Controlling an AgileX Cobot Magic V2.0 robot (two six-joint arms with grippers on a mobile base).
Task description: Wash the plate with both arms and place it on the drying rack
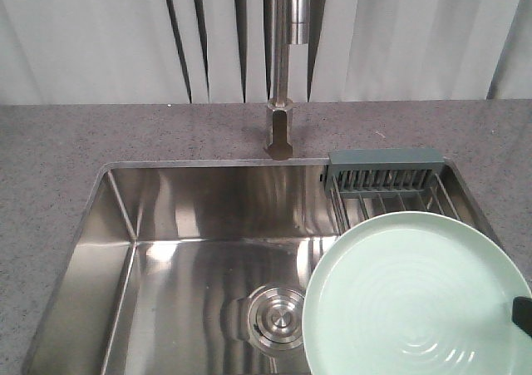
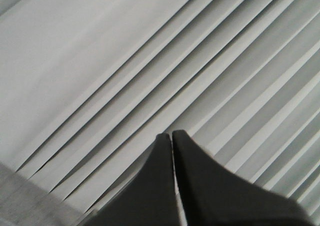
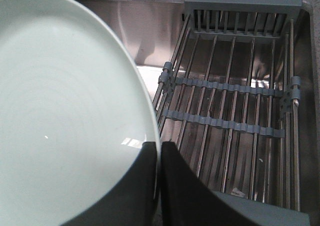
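Observation:
The pale mint-green plate (image 1: 416, 300) hangs tilted over the right part of the sink, its smooth inner face up. My right gripper (image 3: 160, 145) is shut on the plate's (image 3: 65, 110) right rim, one black finger on the inner face and one behind. A black tip of the right gripper (image 1: 522, 315) shows at the plate's right edge in the front view. The drying rack (image 3: 235, 100) lies in the sink to the right of the plate and below it; its slotted grey-green end (image 1: 384, 171) shows behind the plate. My left gripper (image 2: 171, 135) is shut on nothing, pointing at the blinds.
The steel sink basin (image 1: 191, 259) has a round drain (image 1: 278, 317) left of the plate. The faucet (image 1: 283, 76) stands at the back centre on the grey speckled counter (image 1: 50, 167). Vertical blinds (image 1: 100, 34) hang behind.

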